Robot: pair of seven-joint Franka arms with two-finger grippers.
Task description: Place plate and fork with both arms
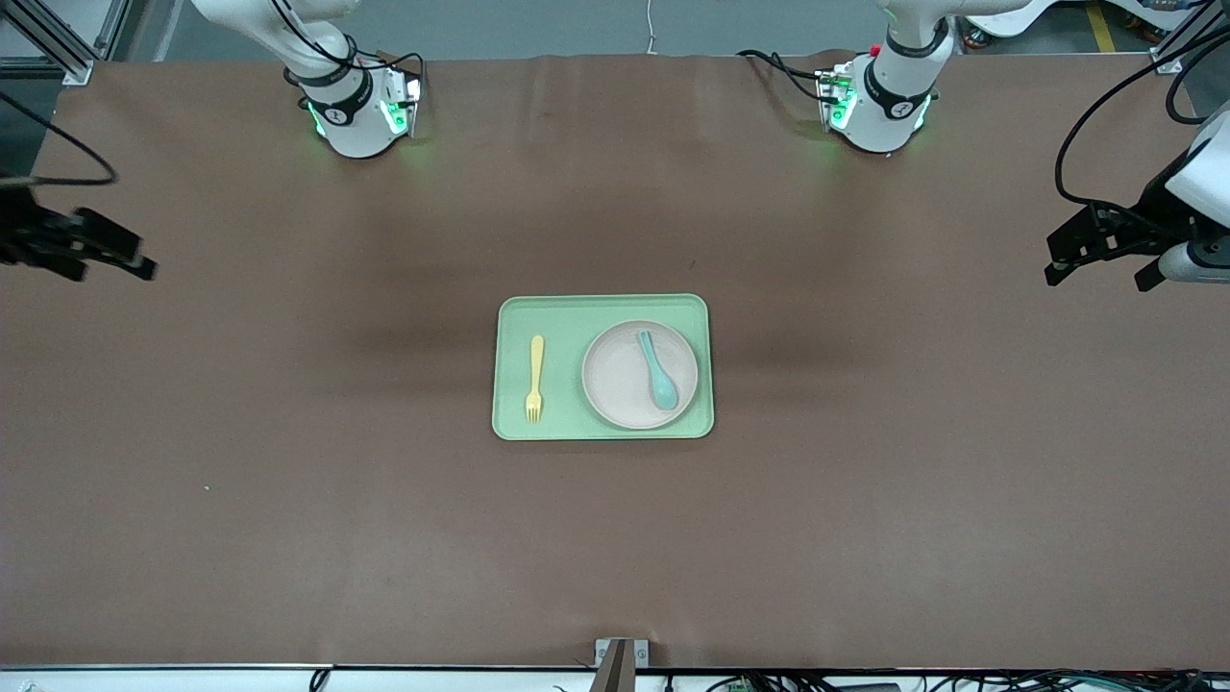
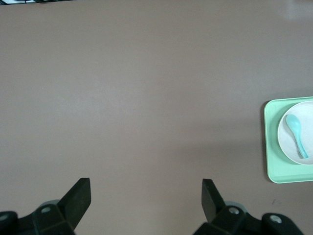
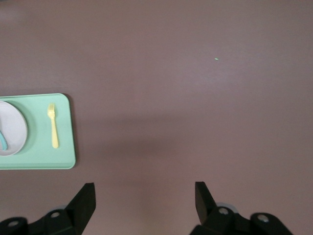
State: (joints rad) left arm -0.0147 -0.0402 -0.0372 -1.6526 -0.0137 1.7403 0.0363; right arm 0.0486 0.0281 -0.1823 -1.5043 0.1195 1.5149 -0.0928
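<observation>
The pale beige plate (image 1: pixel 620 380) lies on the light-green tray (image 1: pixel 562 322) at the table's middle, on the half toward the left arm's end. The pale-yellow fork (image 1: pixel 534 379) lies on the tray beside the plate, toward the right arm's end. My left gripper (image 1: pixel 1100 274) is open and empty over bare table at the left arm's end. My right gripper (image 1: pixel 110 264) is open and empty over bare table at the right arm's end. The left wrist view shows the left gripper (image 2: pixel 145 196), the plate (image 2: pixel 288 142) and the tray (image 2: pixel 272 147). The right wrist view shows the right gripper (image 3: pixel 145 198), the fork (image 3: pixel 54 126) and the plate (image 3: pixel 12 129).
A teal spoon (image 1: pixel 659 370) lies on the plate. The brown table (image 1: pixel 288 481) spreads wide around the tray. Both arm bases stand along the table's edge farthest from the front camera.
</observation>
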